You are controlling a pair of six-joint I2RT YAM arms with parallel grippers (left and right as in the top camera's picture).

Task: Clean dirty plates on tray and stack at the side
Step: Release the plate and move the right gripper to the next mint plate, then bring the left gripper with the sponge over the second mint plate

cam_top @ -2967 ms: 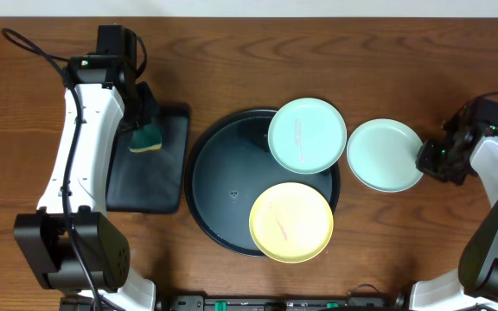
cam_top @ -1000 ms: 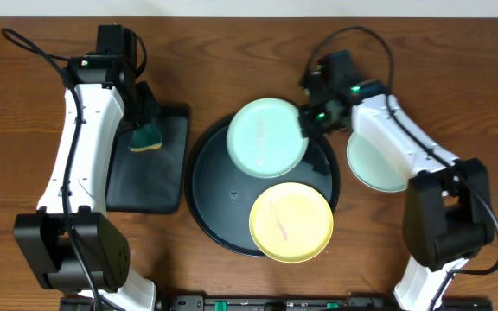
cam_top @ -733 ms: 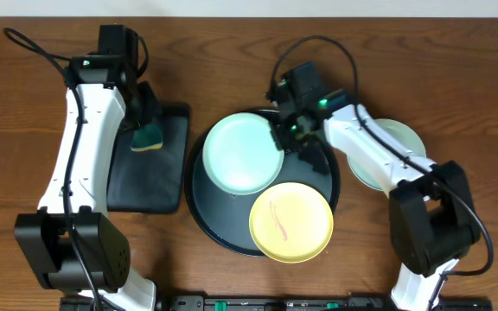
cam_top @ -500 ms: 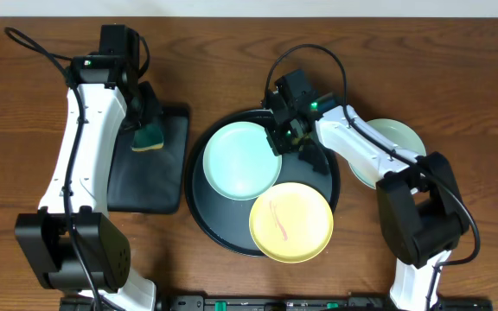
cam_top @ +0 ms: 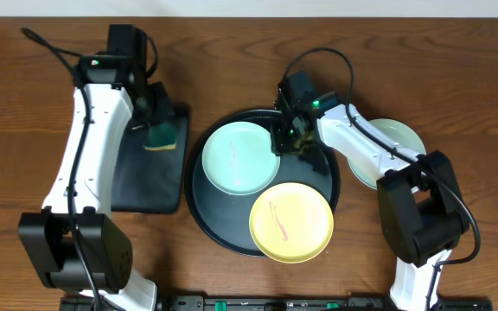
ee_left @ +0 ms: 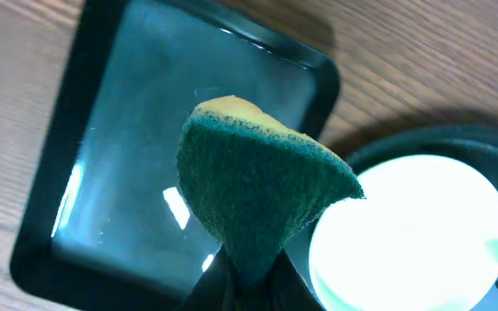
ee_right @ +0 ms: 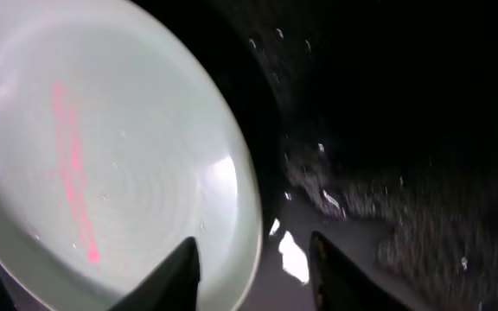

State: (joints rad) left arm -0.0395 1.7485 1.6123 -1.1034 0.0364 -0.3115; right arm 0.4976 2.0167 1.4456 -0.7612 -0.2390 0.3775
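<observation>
Seemingly a third done: one mint plate is sitting at centre right beside the tray, while the streaked mint plate and yellow plate are lying uncleaned on it. The right gripper is straddling the streaked rim, fingers spread; the left gripper is pinching the sponge at upper left.

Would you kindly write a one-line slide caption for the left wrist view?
Left tool holds a green-and-yellow sponge over the rectangular black tray, with a mint plate nearby.
</observation>
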